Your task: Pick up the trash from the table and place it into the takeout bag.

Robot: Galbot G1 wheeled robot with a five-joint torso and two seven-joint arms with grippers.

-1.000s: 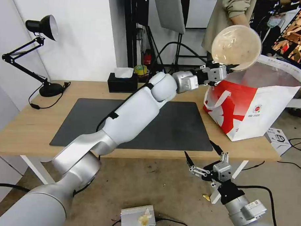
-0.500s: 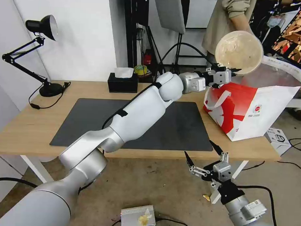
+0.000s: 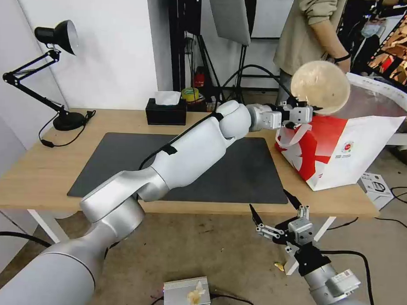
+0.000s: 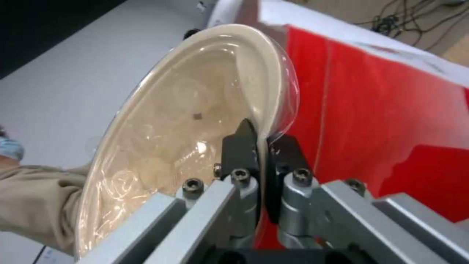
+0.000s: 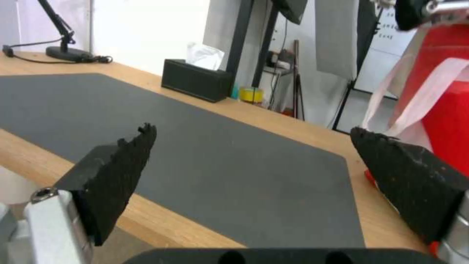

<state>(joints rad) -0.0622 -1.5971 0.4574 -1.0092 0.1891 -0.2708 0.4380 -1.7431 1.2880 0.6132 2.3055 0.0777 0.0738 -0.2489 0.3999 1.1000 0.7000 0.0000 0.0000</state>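
Observation:
My left gripper is shut on the rim of the beige translucent bowl, holding it on edge over the near rim of the red-and-white takeout bag. The bag stands at the right end of the light-wood table. In the left wrist view the black fingers pinch the bowl's wall, and the bag's red side lies just behind. My right gripper is held open above table height at the front edge, right of centre; the right wrist view shows this open gripper facing the dark mat.
A black tissue box sits at the table's back edge and a black desk lamp at its far left. The dark grey mat covers the middle. On the floor are a metal box and a white carton.
My left arm has carried the bowl down towards the bag's mouth, stretching out a little further. The right arm has not moved.

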